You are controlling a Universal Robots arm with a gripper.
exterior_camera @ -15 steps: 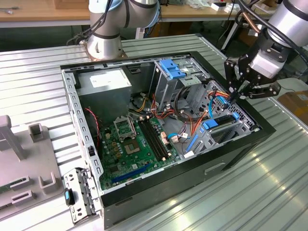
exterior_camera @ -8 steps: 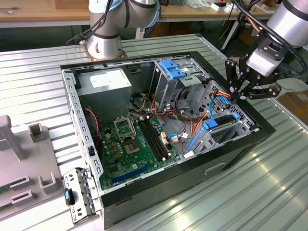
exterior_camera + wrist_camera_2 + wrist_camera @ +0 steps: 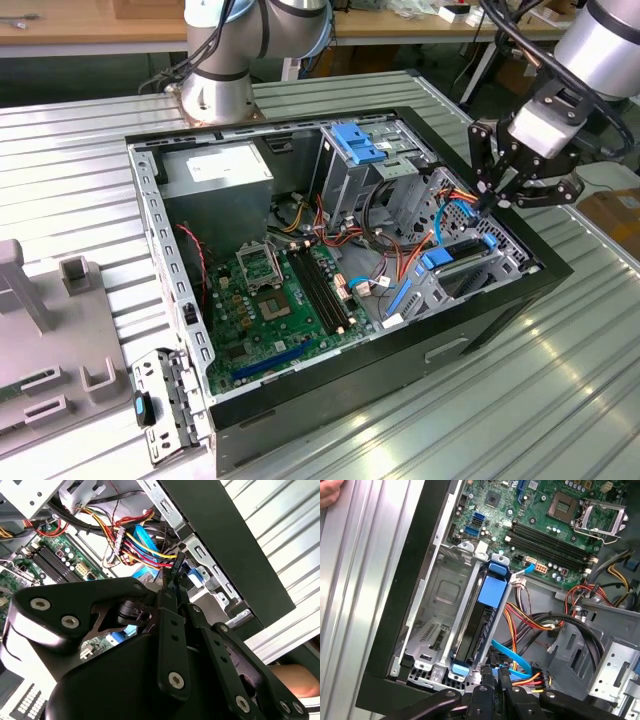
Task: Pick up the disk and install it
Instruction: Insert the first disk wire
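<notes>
One gripper (image 3: pixel 492 196) is hovering over the open computer case's (image 3: pixel 500 305) corner at the exterior view's right, its fingers (image 3: pixel 490 692) drawn narrowly together around a black cable connector. Just beyond the fingertips, the disk (image 3: pixel 479 625) in its blue carrier is sitting edge-up inside the metal drive bay (image 3: pixel 437 602), its long axis running straight away from the gripper toward the green motherboard (image 3: pixel 545 517).

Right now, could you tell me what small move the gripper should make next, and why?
Probably a short shift with the black connector to the disk's port, to plug it in. In the first wrist view the disk already stands on edge in the drive bay, while the gripper hangs over the cables beside it.
</notes>
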